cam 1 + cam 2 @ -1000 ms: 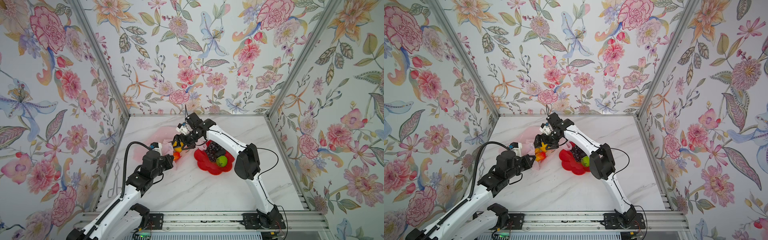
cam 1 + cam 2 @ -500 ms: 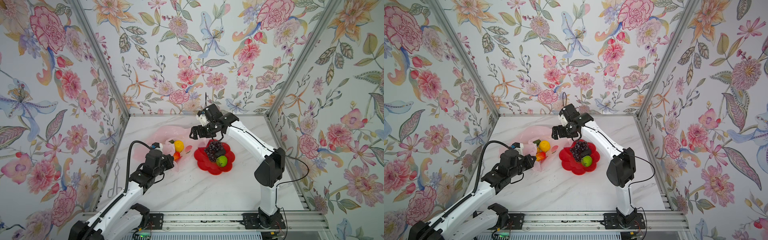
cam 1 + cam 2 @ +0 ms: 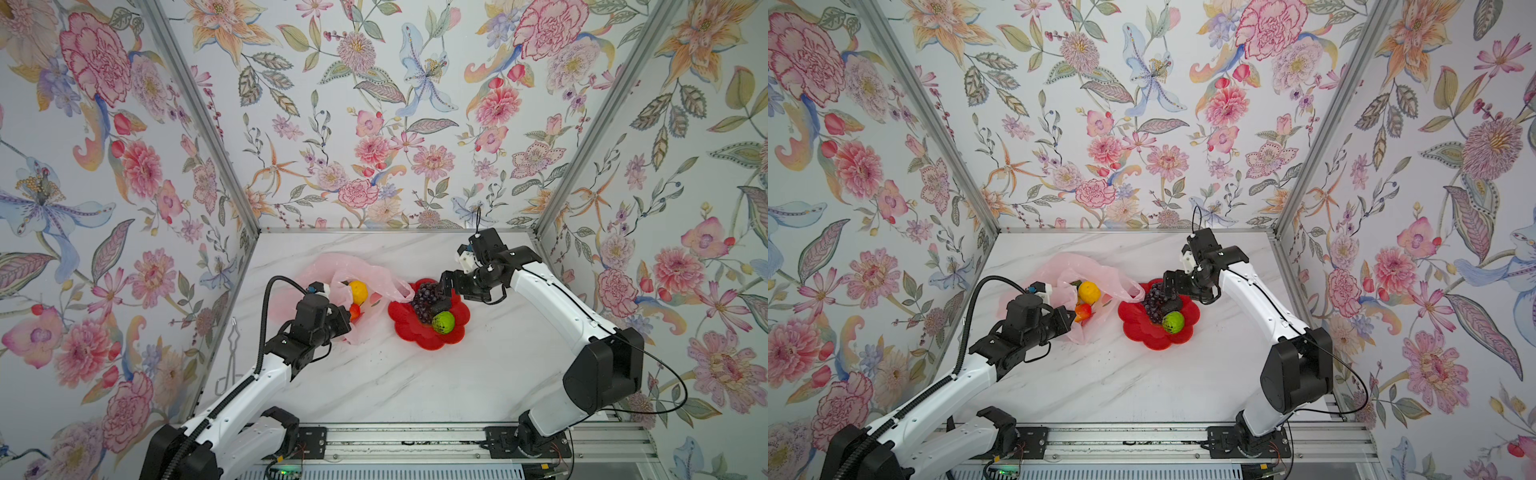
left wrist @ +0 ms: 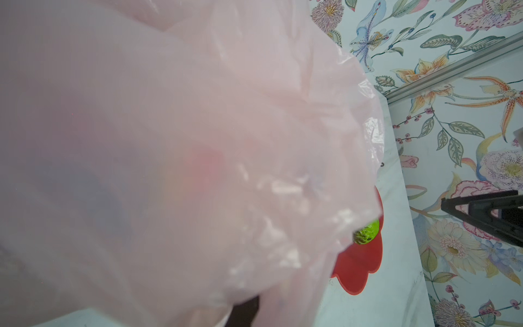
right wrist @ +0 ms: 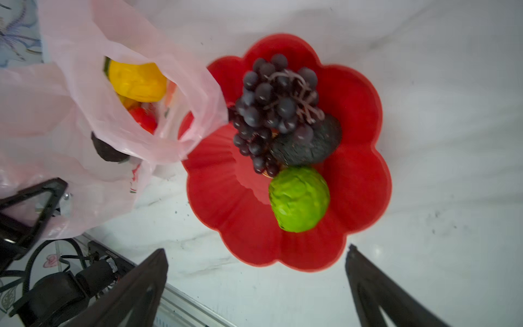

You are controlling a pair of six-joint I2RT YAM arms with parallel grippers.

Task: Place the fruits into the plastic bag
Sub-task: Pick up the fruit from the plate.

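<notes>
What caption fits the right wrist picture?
Open right gripper above purple grape bunch and green round fruit on red flower-shaped plate.

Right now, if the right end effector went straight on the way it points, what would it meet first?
Most likely the green round fruit on the red plate; the open right end effector aims there, though depth is unclear.

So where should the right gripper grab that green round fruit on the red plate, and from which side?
Probably across its middle, coming straight down. The green round fruit is ball-shaped and sits exposed on the red plate. The dark fruit and grape bunch crowd one side, so close the open right gripper on its two free flanks.
</notes>
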